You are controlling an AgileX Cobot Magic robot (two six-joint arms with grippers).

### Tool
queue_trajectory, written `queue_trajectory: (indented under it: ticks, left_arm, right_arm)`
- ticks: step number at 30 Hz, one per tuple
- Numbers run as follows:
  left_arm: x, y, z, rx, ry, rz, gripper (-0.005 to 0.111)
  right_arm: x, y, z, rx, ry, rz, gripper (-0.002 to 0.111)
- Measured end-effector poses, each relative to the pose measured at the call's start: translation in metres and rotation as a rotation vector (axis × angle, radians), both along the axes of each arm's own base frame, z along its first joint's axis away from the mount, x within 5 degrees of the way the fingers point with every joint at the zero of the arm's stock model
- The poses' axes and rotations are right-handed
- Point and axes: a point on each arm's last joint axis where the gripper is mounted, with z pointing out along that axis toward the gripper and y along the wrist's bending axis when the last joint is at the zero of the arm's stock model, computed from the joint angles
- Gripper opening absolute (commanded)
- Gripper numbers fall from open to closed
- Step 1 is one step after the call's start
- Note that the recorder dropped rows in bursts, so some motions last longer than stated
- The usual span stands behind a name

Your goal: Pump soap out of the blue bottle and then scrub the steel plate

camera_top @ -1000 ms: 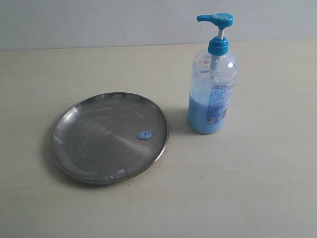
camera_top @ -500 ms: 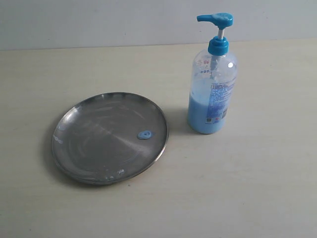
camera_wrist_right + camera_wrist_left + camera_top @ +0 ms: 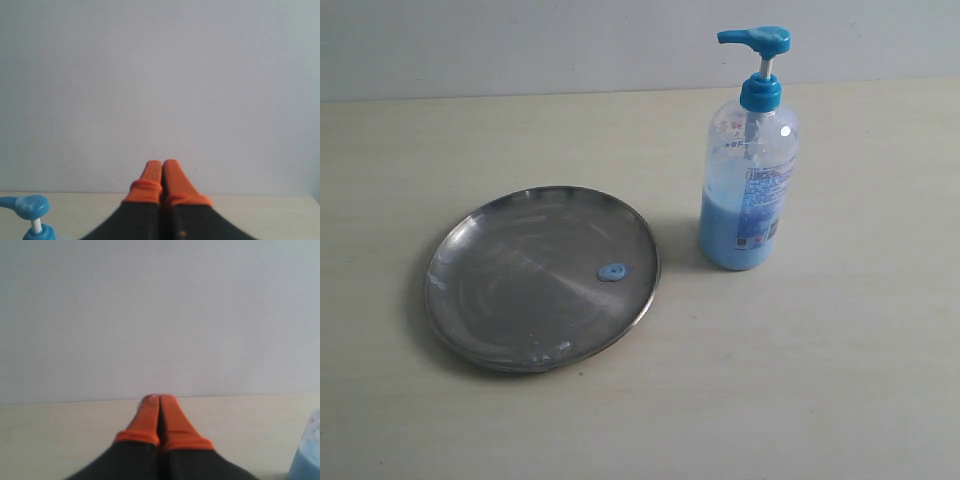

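Note:
The steel plate point(image 3: 542, 277) lies flat on the pale table at the left, with a small blob of blue soap point(image 3: 613, 271) near its right rim. To its right the blue bottle point(image 3: 748, 190) stands upright, about half full of light blue liquid; its pump head point(image 3: 27, 206) also shows in the right wrist view, and an edge of the bottle point(image 3: 307, 460) in the left wrist view. Neither arm shows in the exterior view. My left gripper point(image 3: 159, 399) is shut and holds nothing. My right gripper point(image 3: 162, 163) is likewise shut and empty. Both point toward the back wall.
A plain light wall point(image 3: 520, 45) rises behind the table's far edge. The pale tabletop point(image 3: 800, 370) stretches in front of the plate and bottle.

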Motion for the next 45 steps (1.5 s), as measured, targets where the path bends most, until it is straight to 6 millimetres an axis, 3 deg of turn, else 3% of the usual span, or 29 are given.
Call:
queue_trajectory:
  ticks: [5,13,18,23,27,30,33,37,40,45]
  left_arm:
    - [0.011,-0.002,0.006,0.0,0.032,-0.016,0.0]
    - [0.011,-0.003,0.017,0.004,0.004,-0.024,0.0]
    - [0.01,-0.004,0.017,-0.004,0.007,-0.032,0.0]
    - [0.009,-0.006,0.017,-0.034,0.03,-0.059,0.0]
    - [0.01,-0.005,0.019,-0.045,0.002,-0.043,0.0]
    - [0.01,-0.003,0.023,-0.054,-0.036,-0.02,0.0]
    - [0.011,-0.002,0.024,-0.058,-0.052,-0.011,0.0]
    - [0.011,-0.002,0.024,-0.063,-0.066,-0.02,0.0]
    - [0.013,-0.003,0.018,-0.061,-0.065,-0.034,0.0]
    - [0.014,-0.003,0.017,-0.061,-0.072,-0.036,0.0]
  right_arm:
    - [0.0,0.002,0.0,0.006,0.0,0.017,0.0]
    - [0.0,0.003,0.0,0.062,0.006,0.037,0.0]
    - [-0.001,0.001,-0.005,0.321,0.081,0.009,0.0]
    - [-0.001,-0.001,-0.008,0.736,0.126,-0.036,0.0]
    - [-0.001,0.005,-0.008,0.882,0.151,0.016,0.0]
    - [0.002,0.015,-0.005,0.745,0.126,0.116,0.0]
    - [0.006,0.033,-0.003,0.468,0.09,0.276,0.0]
    - [0.016,0.056,-0.017,0.212,0.136,0.403,0.0]
    - [0.027,0.066,-0.03,0.179,0.205,0.408,0.0]
    - [0.039,0.068,-0.042,0.388,0.299,0.307,0.0]
